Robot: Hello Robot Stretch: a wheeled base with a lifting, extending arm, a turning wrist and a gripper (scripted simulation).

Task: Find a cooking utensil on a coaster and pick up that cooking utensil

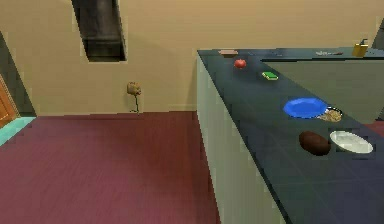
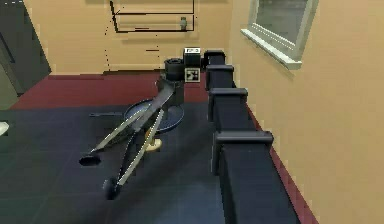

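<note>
In the arm side view the dark arm [image 2: 235, 120] reaches up from the bottom edge to two white marked squares [image 2: 198, 58]. Left of them is the gripper [image 2: 100, 172], its thin fingers slanting down-left over a dark countertop [image 2: 40, 150]. Under the fingers lies a round bluish disc [image 2: 172, 120], and a pale slim thing [image 2: 152, 140] lies by it. I cannot tell whether the gripper holds anything. In the forward view the counter [image 1: 250, 130] carries a blue disc [image 1: 305, 107], a brown lump [image 1: 314, 143] and a white plate [image 1: 351, 142].
Farther back on the counter sit a red thing [image 1: 240, 63], a green thing [image 1: 270, 75] and a yellow thing [image 1: 360, 47]. Maroon floor [image 1: 110, 160] spreads left of the counter toward a beige wall. A beige wall with a window [image 2: 285, 25] runs beside the arm.
</note>
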